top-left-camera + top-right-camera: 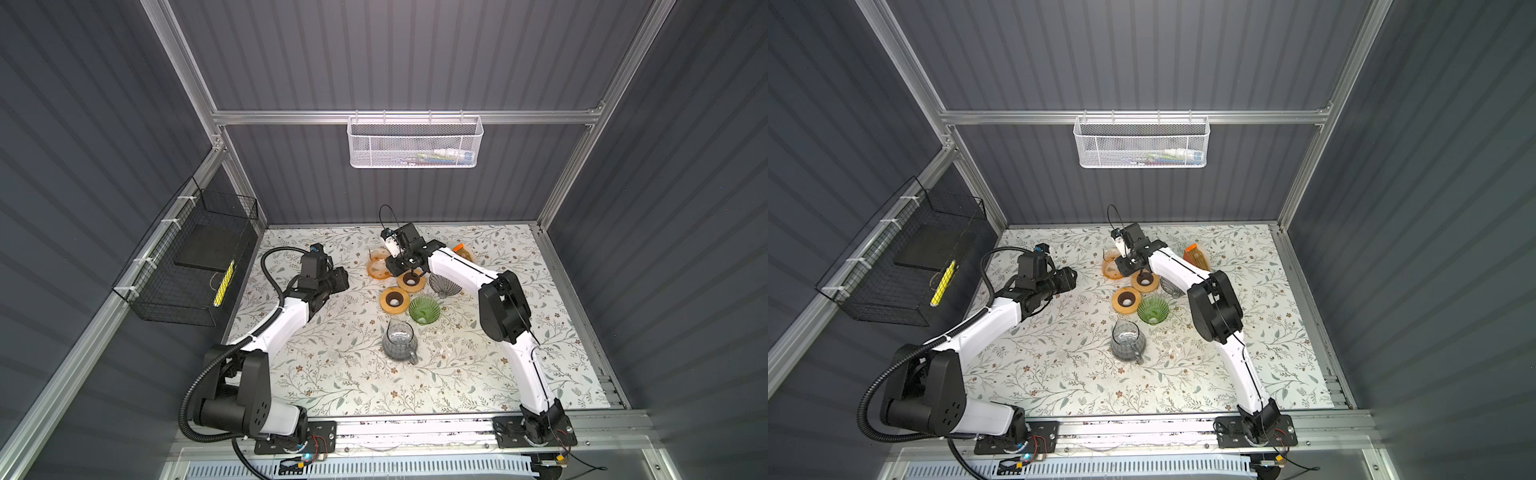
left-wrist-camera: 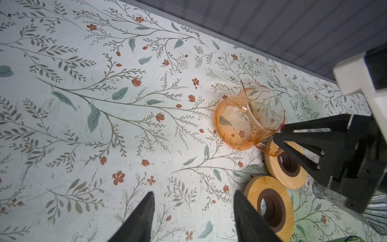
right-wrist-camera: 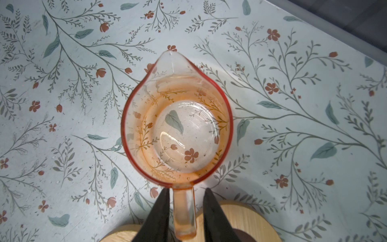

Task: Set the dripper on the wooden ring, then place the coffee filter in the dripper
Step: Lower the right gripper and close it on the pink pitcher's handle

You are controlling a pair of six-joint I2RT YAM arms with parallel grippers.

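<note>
The right gripper (image 3: 186, 189) points down at a slant toward the table (image 1: 332, 374). Its two black fingers (image 3: 161, 209) stand on either side of the handle (image 3: 184, 211) of the orange pitcher (image 3: 178, 125). A slim gap shows beside one finger, so the jaws are parted around the handle, not clamped on it. The pitcher sits upright with its spout turned away from the gripper. The far wooden ring (image 3: 240, 215) lies under the fingers.

In both top views the right wrist (image 1: 405, 249) is bent down near the far middle of the table. The white forearm (image 1: 457, 266) runs back to the raised black elbow (image 1: 503, 307). From there the upper link (image 1: 528, 365) drops to the base (image 1: 540, 424) on the front rail.

The left gripper (image 2: 194, 192) hovers over bare table, fingers wide apart and holding nothing, aimed toward the orange pitcher. The left arm (image 1: 286, 316) slants low from the front left toward the middle.

The green dripper (image 1: 424, 309) stands upright near the middle, just beside the near wooden ring (image 1: 395, 299). A grey ribbed dripper (image 1: 444, 284) sits partly under the right forearm. What looks like the coffee filter stack (image 1: 1196, 257), brown under an orange top, stands at the far right behind that forearm, well apart from both grippers. A grey pitcher (image 1: 399, 343) stands nearer the front.
</note>
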